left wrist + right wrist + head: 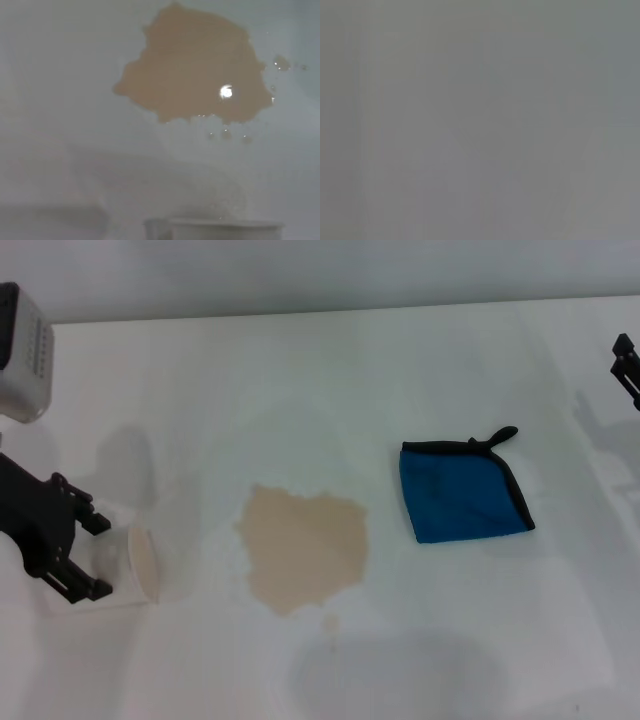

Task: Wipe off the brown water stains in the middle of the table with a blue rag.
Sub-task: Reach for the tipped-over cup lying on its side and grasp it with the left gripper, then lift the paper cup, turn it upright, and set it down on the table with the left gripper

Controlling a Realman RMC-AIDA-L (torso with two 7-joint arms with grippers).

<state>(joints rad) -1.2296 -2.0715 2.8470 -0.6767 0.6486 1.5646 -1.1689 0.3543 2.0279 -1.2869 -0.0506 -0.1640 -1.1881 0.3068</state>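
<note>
Fingers of the left gripper are open around a white paper cup at the left side of the surface. The cup lies tipped on its side, its tan-lined mouth turned toward the middle, and one black finger sits on each side of it. The left arm reaches in low from the left edge of the head view, with a grey housing above it at the upper left corner.

Just right of the cup's mouth, but apart from it, the brown water stains spread as a flat tan blotch in the middle of the surface, with a small separate droplet close below. In the left wrist view the same blotch shows with tiny clear beads scattered along one edge, and the cup's white rim is just visible at the picture's border.

Farther right, well apart from the stain, the blue rag lies flat and folded, roughly square, black-edged, its small black loop at the far right corner. Nothing lies between rag and stain.

The right gripper shows only as a black sliver at the far right edge, well clear of the rag; whether it is released or clenched cannot be told. The right wrist view gives only a blank grey field.

The surface is plain white and smooth, meeting a pale wall at the back.
</note>
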